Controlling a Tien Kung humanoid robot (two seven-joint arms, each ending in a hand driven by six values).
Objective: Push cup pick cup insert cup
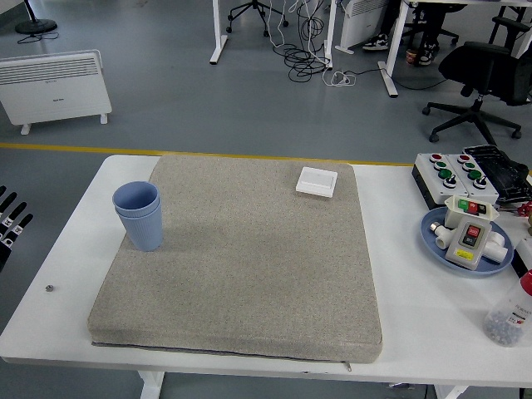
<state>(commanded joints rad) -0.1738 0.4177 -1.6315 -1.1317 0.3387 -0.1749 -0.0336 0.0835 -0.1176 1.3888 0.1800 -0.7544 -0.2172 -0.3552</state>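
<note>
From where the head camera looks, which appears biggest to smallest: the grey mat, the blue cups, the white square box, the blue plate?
1. Grey mat.
2. Blue plate.
3. Blue cups, nested; close to the plate, so unsure.
4. White square box.

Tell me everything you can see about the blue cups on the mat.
The blue cups are two matching light blue tumblers, one nested inside the other, so two rims show stacked at the top. They look like matte plastic, with faint vertical ribbing on the outer wall, and taper slightly toward the base. The stack stands upright, mouth up, and looks empty inside. It sits near the left edge of the grey fabric mat, toward the far side. Only the mat touches it; the left hand is off at the picture's left edge, well clear.
</note>
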